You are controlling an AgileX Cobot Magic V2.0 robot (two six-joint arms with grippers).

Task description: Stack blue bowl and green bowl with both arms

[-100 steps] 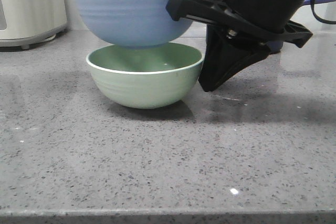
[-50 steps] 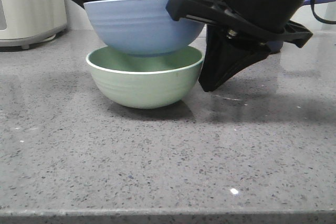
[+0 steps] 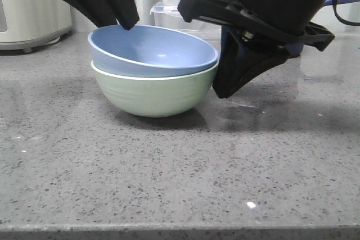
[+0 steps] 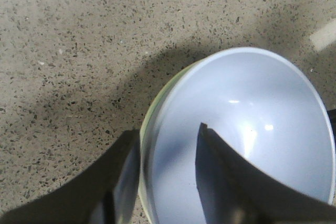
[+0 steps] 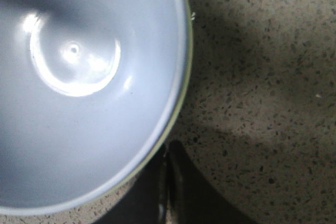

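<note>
blue bowl nested in green bowl; left gripper spread at the rim, right gripper beside the stack.

the blue bowl (image 3: 153,51) sits inside the green bowl (image 3: 154,93) on the grey counter (image 3: 180,178), tilted slightly so its far-left rim rides higher; seating looks incomplete. the left gripper (image 3: 107,1) hangs above that raised rim with its fingers (image 4: 231,177) spread, one either side of the bowl wall and gripping nothing, judged as a release position. the right gripper (image 3: 242,77) rests low just beside the green bowl, fingers pressed together and empty, probably placed there to steady the lower bowl. stacking appears nearly done.
</note>
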